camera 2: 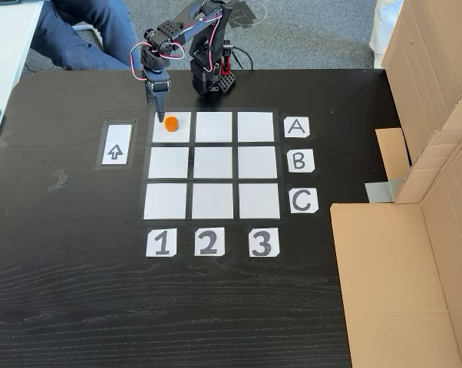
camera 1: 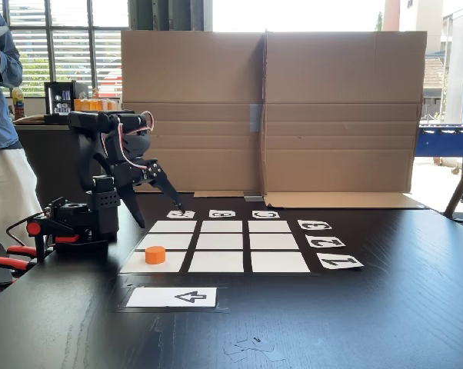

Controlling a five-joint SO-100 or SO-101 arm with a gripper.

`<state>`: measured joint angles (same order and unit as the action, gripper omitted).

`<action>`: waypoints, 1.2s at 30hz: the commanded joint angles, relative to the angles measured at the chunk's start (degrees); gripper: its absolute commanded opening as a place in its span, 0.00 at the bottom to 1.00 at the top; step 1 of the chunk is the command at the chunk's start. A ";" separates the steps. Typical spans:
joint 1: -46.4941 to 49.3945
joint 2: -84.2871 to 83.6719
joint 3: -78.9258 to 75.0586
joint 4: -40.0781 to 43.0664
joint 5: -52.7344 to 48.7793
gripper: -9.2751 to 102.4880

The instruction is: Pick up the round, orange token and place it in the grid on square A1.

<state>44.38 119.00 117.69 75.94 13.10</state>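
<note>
Table (camera 2: 77,307): black wood, it carries everything; a cardboard wall (camera 1: 270,108) stands at its far edge in a fixed view
Grid (camera 2: 212,166): nine white squares with black gaps, letters A, B, C on one edge and numbers 1, 2, 3 on another
Arm (camera 1: 108,177): black, its base is just beside the grid, folded over and reaching down toward the corner
Arrow card (camera 2: 116,146): single white card, it lies apart from the grid, beside the column of 1
Square A1 (camera 2: 160,134): corner square nearest to the arm base
Claw (camera 2: 161,115): the tips point down just beside the token, above the edge of A1; they are apart, the low view shows the open gap between the fingers
Token (camera 2: 171,123): orange, upright, it sits inside A1, not held, so the placing looks done
Risk: small, the tips are already well above the token, so a sideways move of the arm should pass over it
View difference: the view from above reads the labels and proves the square is A1; the low view (camera 1: 155,254) shows the token flat on the paper and the tips off the table
</note>
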 commanded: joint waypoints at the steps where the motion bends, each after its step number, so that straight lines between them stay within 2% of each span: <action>1: 4.57 4.92 -2.99 0.53 -0.09 0.40; 8: 17.05 14.85 0.88 -1.23 -3.87 0.40; 15: 32.17 25.58 11.51 -12.04 -7.91 0.38; 20: 39.11 30.94 17.05 -14.85 -10.72 0.34; 25: 42.63 37.27 23.12 -18.19 -10.81 0.29; 36: 43.33 52.12 39.81 -17.31 -11.34 0.27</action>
<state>87.28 168.84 155.39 58.62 2.11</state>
